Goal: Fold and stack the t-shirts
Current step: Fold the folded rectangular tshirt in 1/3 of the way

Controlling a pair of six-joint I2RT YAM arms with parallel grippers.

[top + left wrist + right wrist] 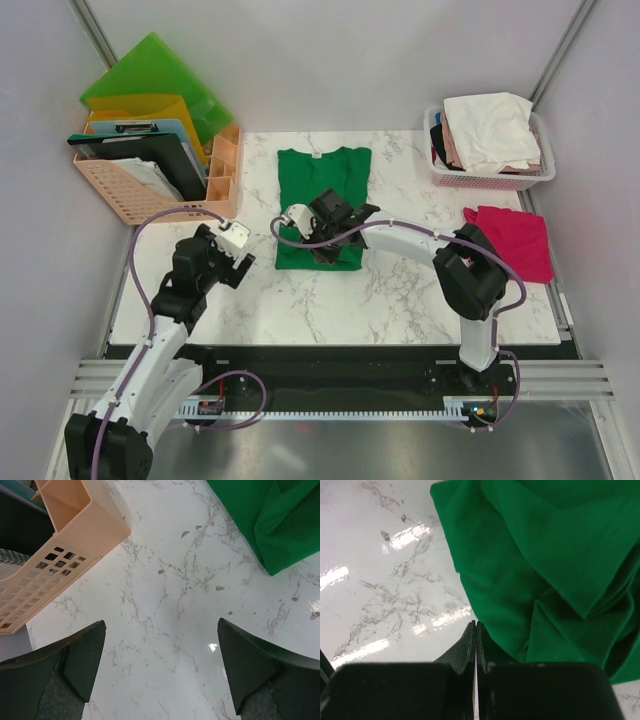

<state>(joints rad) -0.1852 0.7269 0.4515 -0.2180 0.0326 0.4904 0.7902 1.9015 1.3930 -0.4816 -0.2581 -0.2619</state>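
A deep green t-shirt lies spread at the table's middle back, its lower part rumpled into folds. My right gripper hovers over that lower part. In the right wrist view it is shut, tips at the cloth's edge where it meets the marble, and I see no cloth between the jaws. My left gripper is open over bare marble left of the shirt, nothing between its fingers; the shirt's corner shows at upper right. A magenta-red t-shirt lies at the right edge.
A pink basket at the back right holds white and pale pink cloth. A peach desk organizer with folders and a clipboard stands at the back left, close to my left gripper; its corner is in the left wrist view.
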